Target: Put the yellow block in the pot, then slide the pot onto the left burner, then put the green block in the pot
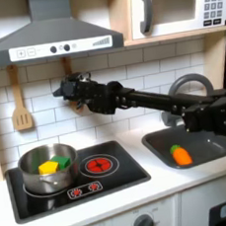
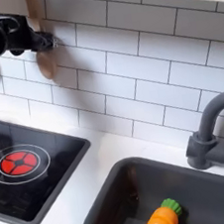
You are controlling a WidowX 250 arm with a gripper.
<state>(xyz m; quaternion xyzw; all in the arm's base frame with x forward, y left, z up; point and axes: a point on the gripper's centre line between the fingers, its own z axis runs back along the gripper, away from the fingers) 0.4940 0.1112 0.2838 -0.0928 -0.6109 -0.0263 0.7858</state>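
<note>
On the stovetop's left burner in the first exterior view, the pot [image 1: 47, 168] holds the yellow block [image 1: 50, 166] and green block [image 1: 63, 161] (light, rigid, slippery; grip flat sides); gripper [image 1: 61, 89] raised, jaws' state indiscernible.

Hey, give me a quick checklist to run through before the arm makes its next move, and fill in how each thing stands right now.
1. Small yellow block inside the shiny round steel pot: ok.
2. Small dark green block inside the pot too: ok.
3. Pot sits over the burner at the first exterior view's left of the glossy black stovetop: ok, as far as visible.
4. Red ringed burner beside the pot bare: ok.
5. Gripper raised near the tiled wall, away from the pot: ok.
6. Gripper open and holding nothing: cannot tell.
</note>
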